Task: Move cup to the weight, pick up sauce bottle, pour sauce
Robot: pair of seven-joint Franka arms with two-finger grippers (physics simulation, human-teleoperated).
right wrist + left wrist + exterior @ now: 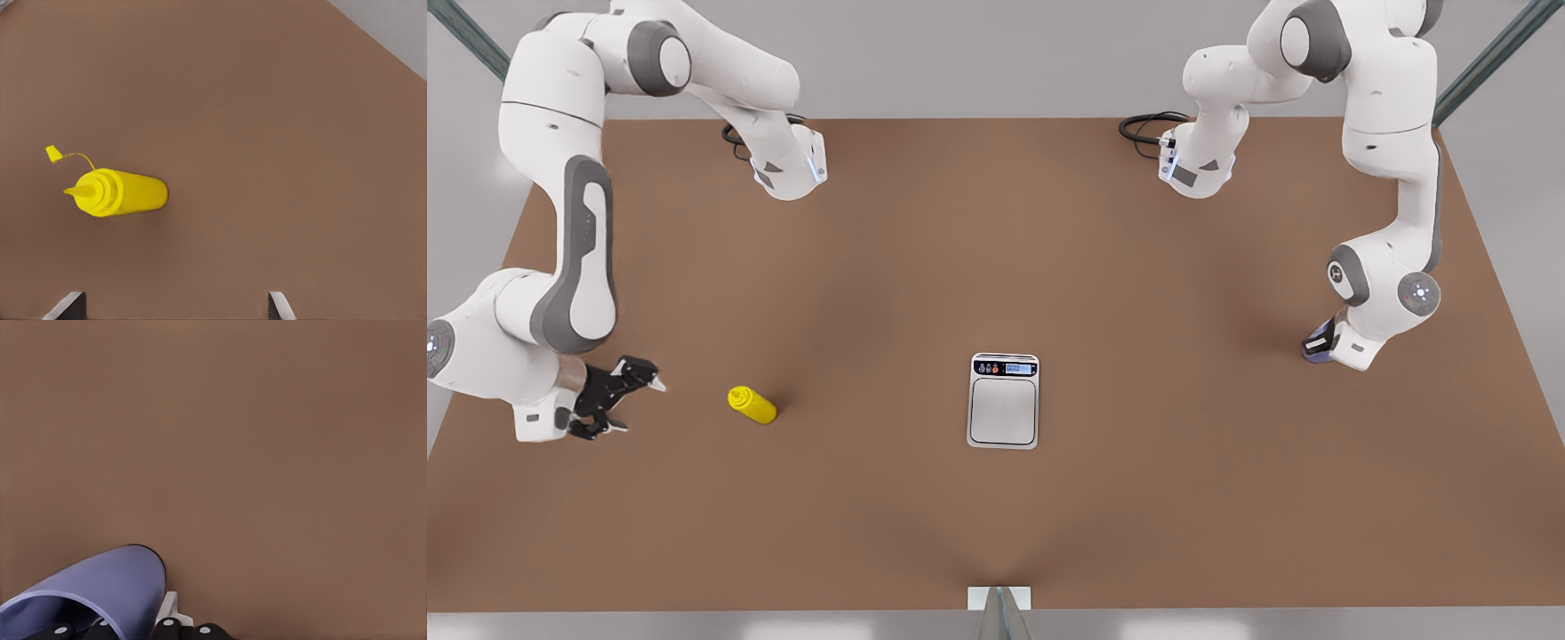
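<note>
The lavender-blue cup stands on the table at the front view's right, far from the weight, a flat silver scale at centre front. My left gripper is shut on the cup, one finger inside the rim and a white pad on the outer wall. The yellow sauce bottle stands upright at the front view's left. My right gripper hovers open just beside it, apart. From that wrist, the sauce bottle lies beyond the open fingertips. The sauce is out of view.
A small yellow tab hangs on a thin strand from the bottle's nozzle. The brown table is bare between bottle, scale and cup. Both arm bases stand at the far edge, and a grey post is at the near edge.
</note>
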